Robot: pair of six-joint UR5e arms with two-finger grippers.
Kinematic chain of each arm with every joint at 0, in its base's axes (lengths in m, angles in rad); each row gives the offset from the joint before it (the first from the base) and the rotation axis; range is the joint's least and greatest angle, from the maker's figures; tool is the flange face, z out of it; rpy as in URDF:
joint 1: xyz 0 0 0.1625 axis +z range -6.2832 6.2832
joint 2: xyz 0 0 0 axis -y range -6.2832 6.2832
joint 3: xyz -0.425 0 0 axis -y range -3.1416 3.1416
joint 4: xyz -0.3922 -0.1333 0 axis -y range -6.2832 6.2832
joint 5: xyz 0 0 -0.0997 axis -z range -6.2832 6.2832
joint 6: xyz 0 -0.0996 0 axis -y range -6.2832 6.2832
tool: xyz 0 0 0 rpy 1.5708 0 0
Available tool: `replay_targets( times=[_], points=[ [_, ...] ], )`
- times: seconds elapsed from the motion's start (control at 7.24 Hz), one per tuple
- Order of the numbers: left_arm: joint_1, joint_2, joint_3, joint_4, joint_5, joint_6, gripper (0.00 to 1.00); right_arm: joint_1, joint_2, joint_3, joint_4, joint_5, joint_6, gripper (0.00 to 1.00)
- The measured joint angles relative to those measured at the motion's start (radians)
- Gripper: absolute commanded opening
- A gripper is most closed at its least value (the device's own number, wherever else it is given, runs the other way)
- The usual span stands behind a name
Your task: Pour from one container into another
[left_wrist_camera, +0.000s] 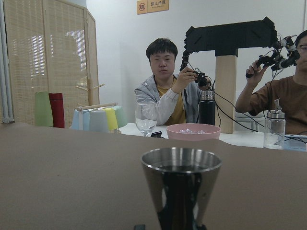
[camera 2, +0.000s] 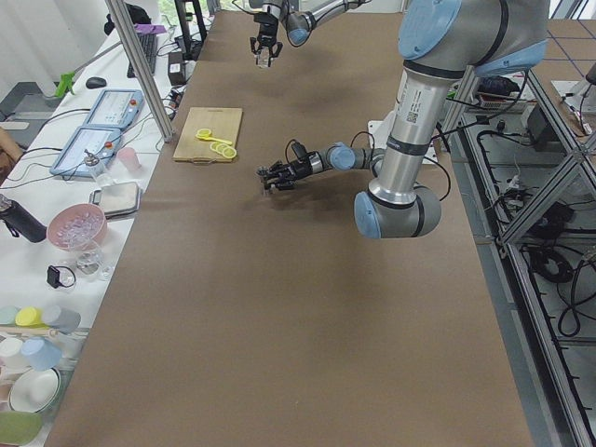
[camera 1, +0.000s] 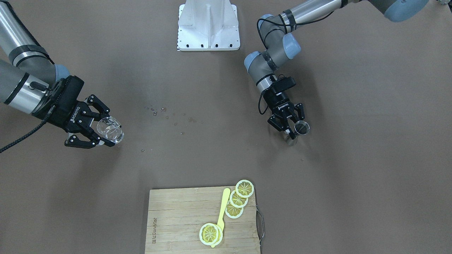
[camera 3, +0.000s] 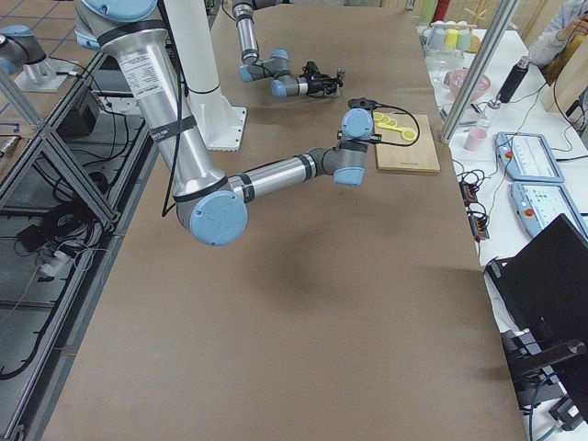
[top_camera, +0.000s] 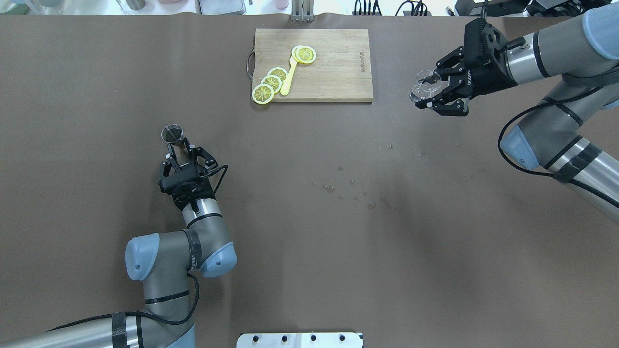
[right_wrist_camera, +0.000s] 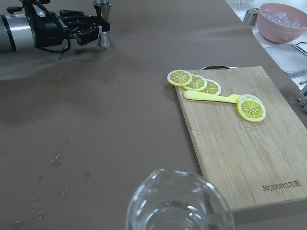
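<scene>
A steel jigger (camera 1: 302,127) stands upright on the brown table, also seen in the overhead view (top_camera: 172,134) and close up in the left wrist view (left_wrist_camera: 181,189). My left gripper (camera 1: 292,131) lies low behind it, closing on the jigger's narrow waist. Far across the table, my right gripper (camera 1: 105,129) is shut on a clear glass (camera 1: 112,130), held in the air and about upright. The glass rim (right_wrist_camera: 180,203) fills the bottom of the right wrist view, and the jigger (right_wrist_camera: 102,21) shows far off at the top left.
A wooden cutting board (camera 1: 176,225) with lemon slices (camera 1: 238,199) and a yellow utensil (camera 1: 222,208) sits at the operators' edge. Water droplets (camera 1: 166,114) dot the table's middle. The white robot base (camera 1: 208,26) is on the robot's side.
</scene>
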Motion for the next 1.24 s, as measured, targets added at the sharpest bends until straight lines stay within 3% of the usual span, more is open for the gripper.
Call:
replay_targets(
  times=[0.83,0.97,1.24],
  points=[
    [-0.054,0.012,-0.081,-0.008,0.005,0.160,0.00,0.000,-0.001,0.000,0.000,-0.001,0.000,0.00],
    [-0.077,0.013,-0.100,-0.047,0.006,0.251,0.00,0.000,-0.001,0.001,0.000,-0.001,0.000,0.00],
    [-0.093,0.010,-0.132,-0.251,0.003,0.516,0.00,0.001,-0.001,0.001,0.000,0.000,0.000,0.00]
  ],
)
